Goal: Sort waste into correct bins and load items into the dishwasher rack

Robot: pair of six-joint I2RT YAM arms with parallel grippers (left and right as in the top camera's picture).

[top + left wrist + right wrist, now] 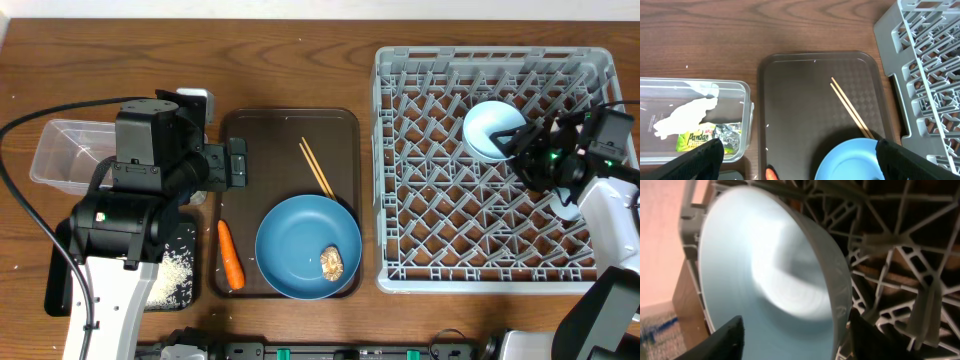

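Overhead: right gripper (pixel 519 141) gapes around pale blue bowl (pixel 488 126) in rack (pixel 440 222).

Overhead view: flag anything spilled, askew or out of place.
Loose rice grains lie scattered across the black tray, partly under the left arm. The carrot lies loose on the brown serving tray beside the blue plate, and a brownish lump sits on that plate. Nothing looks damaged.
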